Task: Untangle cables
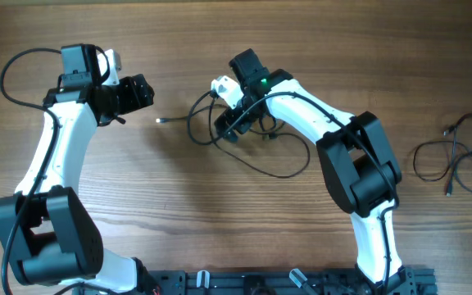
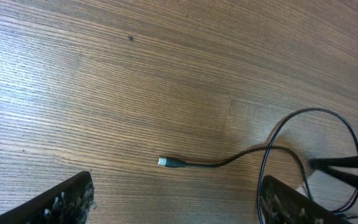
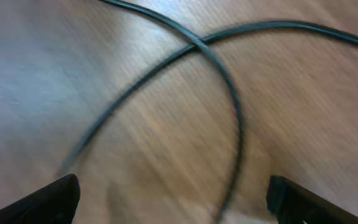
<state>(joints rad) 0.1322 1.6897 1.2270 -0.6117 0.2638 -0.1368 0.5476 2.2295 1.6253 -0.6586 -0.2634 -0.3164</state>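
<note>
Right gripper (image 3: 176, 202) spread wide, low over crossed cables (image 3: 202, 43), mid-table.
Likely set to pick the crossing. Left gripper (image 2: 179, 208) open, empty, near plug (image 2: 163, 162); another bundle (image 1: 457, 156) far right.

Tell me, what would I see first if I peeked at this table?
Two big white-and-black robot arms reach over the wooden table, and the right pincer hangs open over a loopy tangle of thin black cables in the middle. The left pincer is open too, near one little plug lying loose. Another cable bunch sits alone by the right edge.
</note>
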